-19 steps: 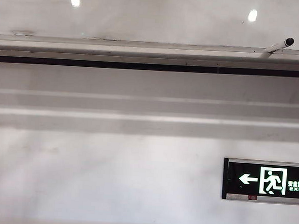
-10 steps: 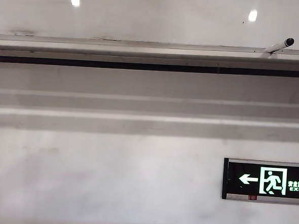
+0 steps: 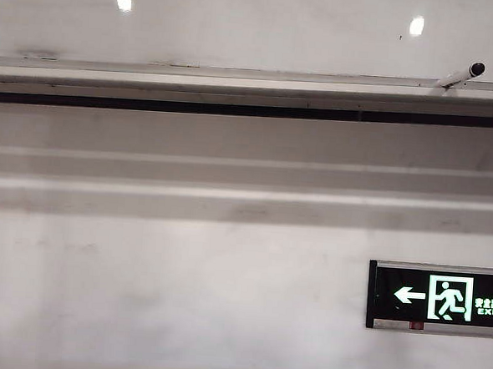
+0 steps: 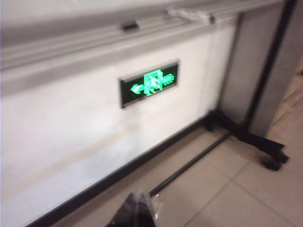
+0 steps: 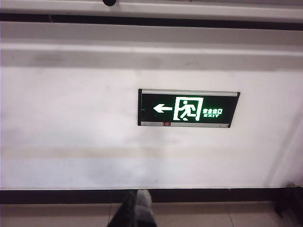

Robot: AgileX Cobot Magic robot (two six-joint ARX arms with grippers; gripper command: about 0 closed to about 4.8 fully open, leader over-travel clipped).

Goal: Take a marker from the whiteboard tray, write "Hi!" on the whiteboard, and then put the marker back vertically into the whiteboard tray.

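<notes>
We see the marker [image 3: 461, 76] leaning on the whiteboard tray [image 3: 236, 88], far to the right side in the exterior view. Its black cap end points up and to the right, in front of the whiteboard [image 3: 256, 26]. Nothing holds it. Compared with the earlier pictures, the marker sits in the same spot with the same tilt, and the tray, the board and the green exit sign [image 3: 437, 297] look the same too.

No arm shows in the exterior view. In the left wrist view we see the left end effector [image 4: 137, 210] as a dark, blurry tip low down, over the tiled floor [image 4: 236, 189] and near the bottom of the wall. We cannot tell if it is open or closed. The sign [image 4: 149, 83] shows here as well, and a black stand [image 4: 246, 135] rests on the floor.

In the right wrist view the right end effector [image 5: 135, 210] is a dark tip below the sign [image 5: 188, 109]. Its fingers look pressed together, clenched on nothing.
</notes>
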